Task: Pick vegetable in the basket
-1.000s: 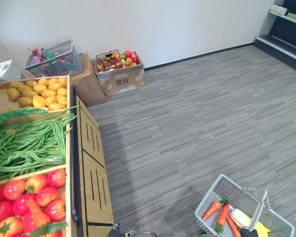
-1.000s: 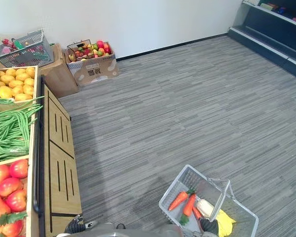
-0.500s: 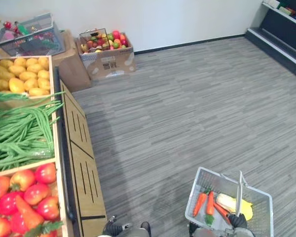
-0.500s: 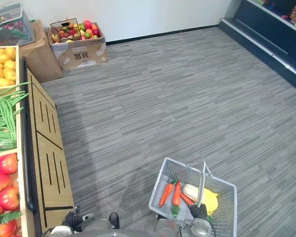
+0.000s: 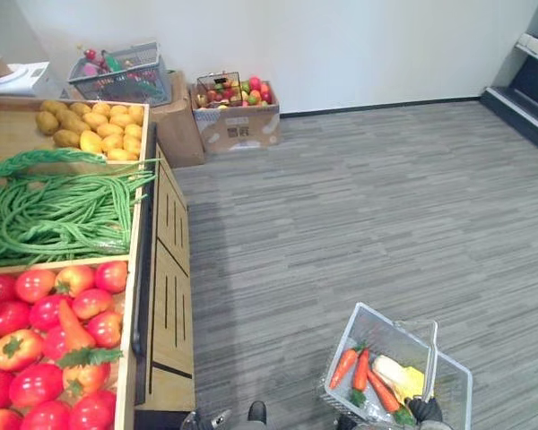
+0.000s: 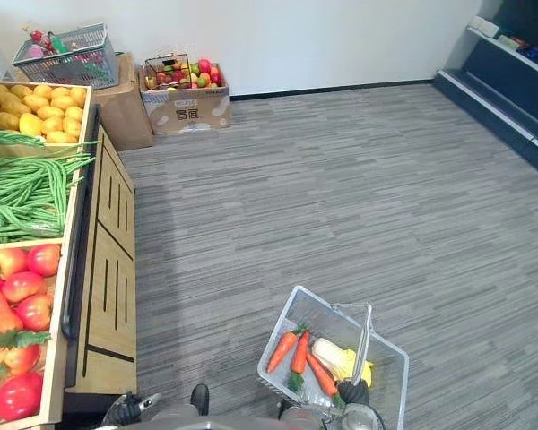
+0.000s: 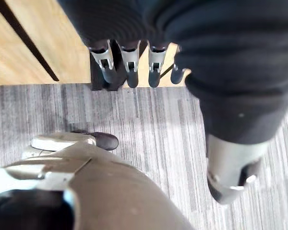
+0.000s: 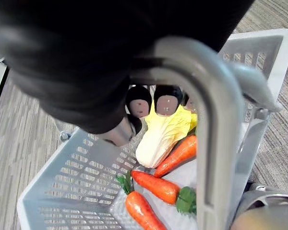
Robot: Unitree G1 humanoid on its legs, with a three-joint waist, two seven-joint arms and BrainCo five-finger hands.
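A grey plastic basket (image 5: 377,315) hangs low at my right side, over the carpet. My right hand (image 6: 351,392) is shut on its grey handle (image 8: 221,120), the dark fingertips (image 8: 165,100) curled under the bar. Inside lie three orange carrots (image 8: 156,187) with green tops and a pale yellow cabbage (image 8: 165,136). My left hand (image 7: 130,60) hangs open beside the wooden stand (image 5: 166,296), holding nothing. The stand carries red tomatoes (image 5: 36,313) with a carrot (image 5: 72,327) lying on them, long green beans (image 5: 54,210) and yellow potatoes (image 5: 90,130).
A cardboard box of mixed fruit (image 5: 238,125) stands by the far wall, and a grey wire basket (image 5: 121,76) rests on another box beside it. Dark shelving (image 5: 529,85) runs along the far right. Grey carpet stretches between the stand and the shelving.
The camera has swung, so the whole scene has shifted. The basket stays in my right hand, with the same vegetables inside.
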